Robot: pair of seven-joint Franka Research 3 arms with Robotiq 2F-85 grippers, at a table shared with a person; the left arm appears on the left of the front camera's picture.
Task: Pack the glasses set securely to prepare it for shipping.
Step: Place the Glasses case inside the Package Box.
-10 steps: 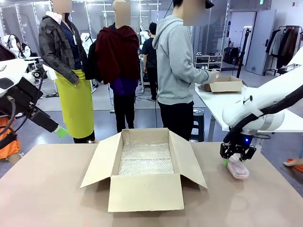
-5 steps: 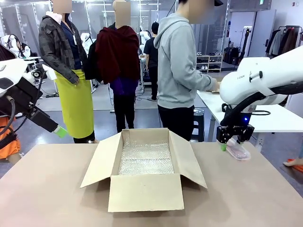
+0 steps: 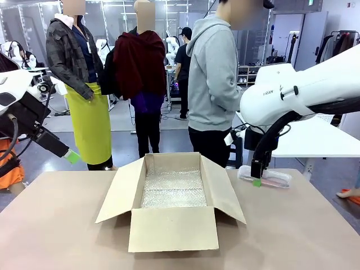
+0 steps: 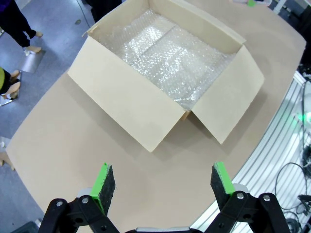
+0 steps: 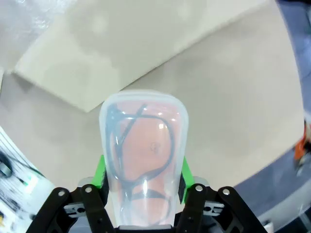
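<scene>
My right gripper [image 3: 257, 179] is shut on the pale pink glasses case [image 3: 271, 179] and holds it level in the air, just right of the open cardboard box [image 3: 171, 194]. In the right wrist view the case [image 5: 143, 145] shows dark glasses through its clear lid. It sits between the green pads [image 5: 100, 171] of that gripper [image 5: 143, 171], with a box flap [image 5: 136, 43] ahead. My left gripper [image 3: 70, 156] hangs open at the far left, off the table's edge. In its wrist view the left gripper [image 4: 163, 177] is wide apart and empty, above the table and short of the box [image 4: 165, 58].
Bubble wrap [image 3: 173, 188] lines the box, and all of its flaps are folded outward. A person in a grey hoodie [image 3: 211, 84] stands beyond the table's far edge, turned toward a white table [image 3: 320, 140] at the right. The tan tabletop [image 3: 56, 225] is bare around the box.
My right arm has lifted the pink case off the table at the right and carried it up and left toward the box, turning it level. The left arm has not moved.
</scene>
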